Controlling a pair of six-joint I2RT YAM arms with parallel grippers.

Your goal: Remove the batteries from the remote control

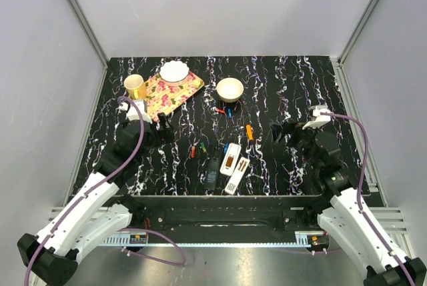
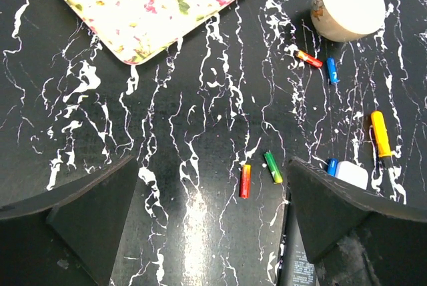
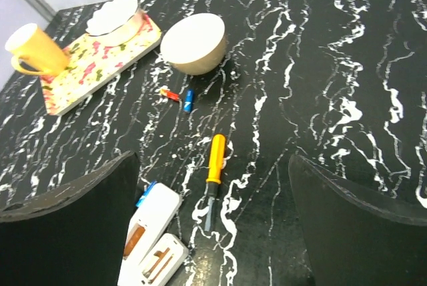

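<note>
- worktop (image 1: 300, 99): black, white marble veining
- tray (image 1: 170, 97): cream, pink-green floral print
- mug (image 1: 135, 87): yellow
- batteries (image 2: 273, 167): red, blue, green, red-to-yellow
- screwdriver (image 1: 249, 132): orange handle
- remotes (image 1: 233, 149): two white, one black

I can read no text, number or brand here. The black remote (image 2: 297, 270) at the front edge of the worktop (image 2: 167, 133) carries small white print, too blurred for me. The blue battery (image 2: 332, 71) near the bowl (image 2: 348, 5) has an unclear white mark.

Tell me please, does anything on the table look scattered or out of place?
Yes. A red battery and a blue battery lie loose beside the beige bowl, and a red-yellow battery and a green battery nearer the arms: scattered, not gathered. Nothing looks spilled or broken.
</note>
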